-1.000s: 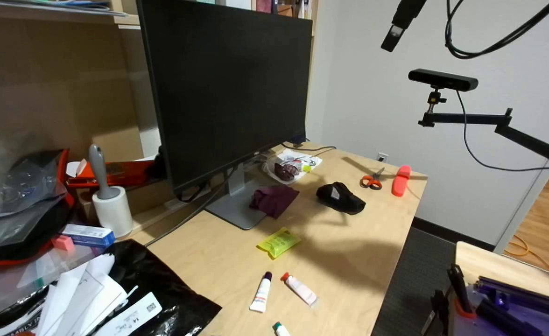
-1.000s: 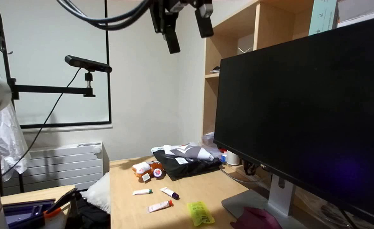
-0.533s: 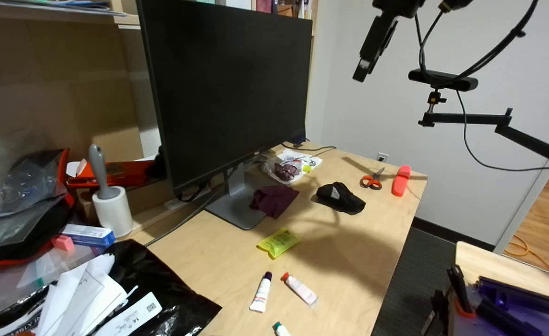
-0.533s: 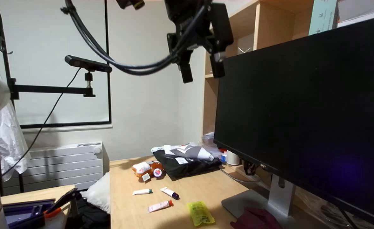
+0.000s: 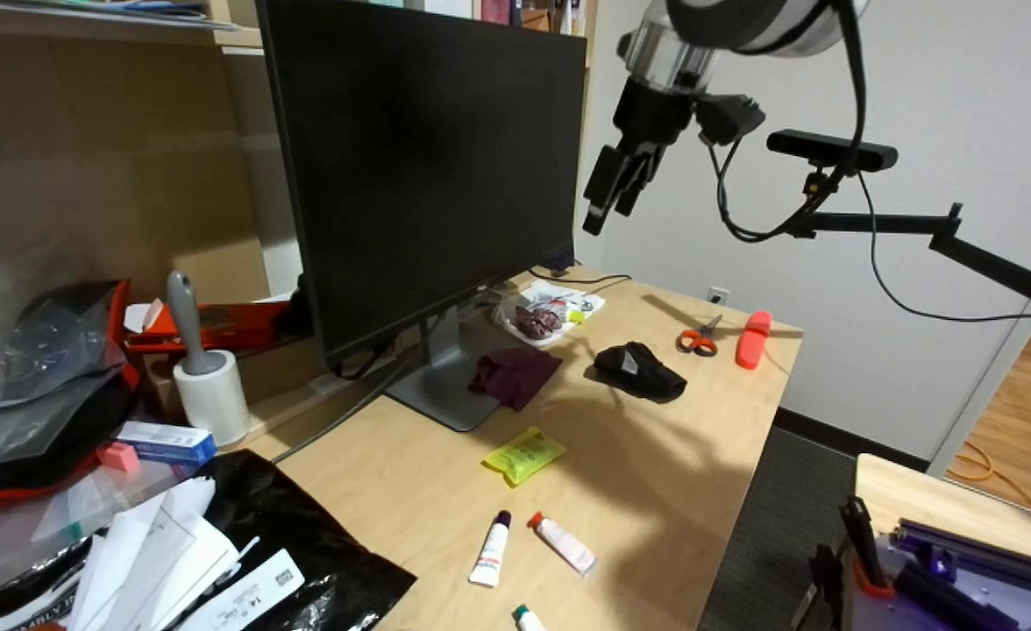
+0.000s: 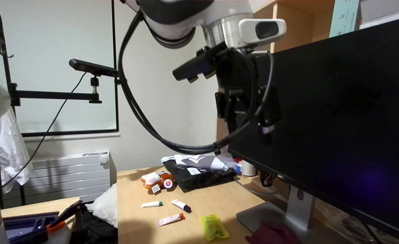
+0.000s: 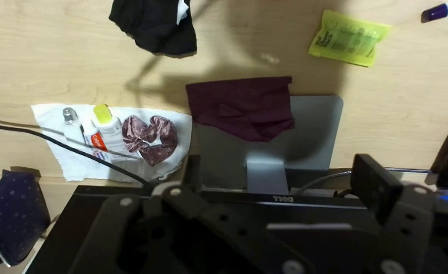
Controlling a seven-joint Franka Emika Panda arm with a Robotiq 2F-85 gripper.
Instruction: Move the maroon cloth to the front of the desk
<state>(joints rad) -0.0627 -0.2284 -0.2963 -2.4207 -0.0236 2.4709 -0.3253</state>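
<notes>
The maroon cloth (image 5: 515,377) lies crumpled, partly on the grey monitor base and partly on the desk (image 5: 428,499). It shows whole in the wrist view (image 7: 243,106); in an exterior view the lower frame edge cuts it off (image 6: 274,234). My gripper (image 5: 610,213) hangs in the air well above the desk, in front of the monitor screen. It also shows in an exterior view (image 6: 248,135). In the wrist view its fingers are spread apart with nothing between them (image 7: 281,171), and the cloth lies beyond the fingertips.
The big black monitor (image 5: 428,175) stands close to my gripper, on a flat grey base (image 7: 315,125). A yellow-green packet (image 5: 522,456), a black lumpy object (image 5: 640,372), scissors (image 5: 698,342), a red case (image 5: 752,340) and small tubes (image 5: 491,552) lie on the desk.
My gripper has come down from the top of the exterior views and moved toward the monitor. The maroon cloth and the other desk items have not moved.
</notes>
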